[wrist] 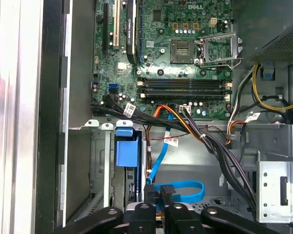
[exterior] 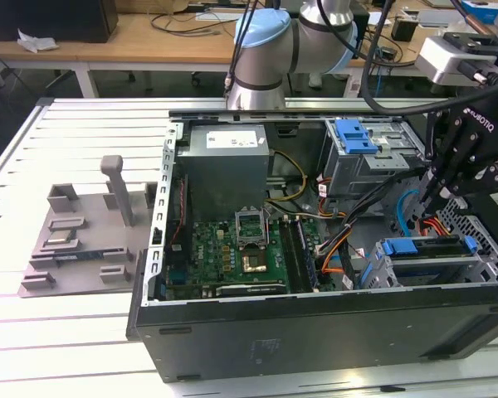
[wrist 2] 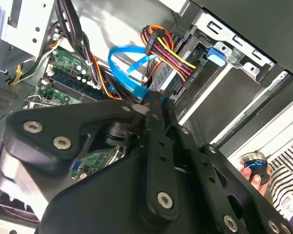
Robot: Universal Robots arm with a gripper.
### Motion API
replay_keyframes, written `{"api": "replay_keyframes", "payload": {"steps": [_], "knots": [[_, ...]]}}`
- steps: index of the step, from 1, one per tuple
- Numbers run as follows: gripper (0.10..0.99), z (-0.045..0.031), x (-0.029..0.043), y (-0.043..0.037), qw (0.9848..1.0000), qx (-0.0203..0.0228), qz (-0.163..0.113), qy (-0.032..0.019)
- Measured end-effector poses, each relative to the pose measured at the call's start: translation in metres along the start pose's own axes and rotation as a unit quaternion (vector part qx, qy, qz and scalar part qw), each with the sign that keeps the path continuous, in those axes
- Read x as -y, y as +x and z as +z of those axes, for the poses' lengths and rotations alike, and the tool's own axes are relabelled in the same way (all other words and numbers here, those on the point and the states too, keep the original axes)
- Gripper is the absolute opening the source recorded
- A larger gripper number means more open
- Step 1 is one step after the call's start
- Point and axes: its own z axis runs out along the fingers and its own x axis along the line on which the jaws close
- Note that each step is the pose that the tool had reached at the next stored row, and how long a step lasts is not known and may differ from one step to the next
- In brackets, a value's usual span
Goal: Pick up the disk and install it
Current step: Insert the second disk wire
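Tool (exterior: 448, 192) hangs with fingers pinched together, holding the blue data cable, just above the disk (exterior: 427, 247) seated in its drive cage (exterior: 398, 269), long axis running left-right.

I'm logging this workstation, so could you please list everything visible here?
computer case: one, black, open on the slatted table
power supply: one, grey, case rear
motherboard: one, green, case floor
disk: one, blue-framed, in the drive cage at the exterior view's right
data cable: one, blue, looped beside the cage
fixture tray: one, grey, on the table at the exterior view's left
table: one, white
gripper: one, black, above the disk's cage
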Motion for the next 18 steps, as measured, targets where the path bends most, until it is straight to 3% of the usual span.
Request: {"api": "replay_keyframes", "payload": {"steps": [5, 8, 18], "knots": [[0.161, 0.0002, 0.0, 0.0008, 1.0, 0.0001, 0.0, 0.0], [0.161, 0.0007, -0.0002, 0.0113, 1.0, -0.0038, 0.0, -0.0001], [0.161, 0.016, 0.0018, 0.0203, 1.0, -0.0043, 0.0, -0.0001]]}}
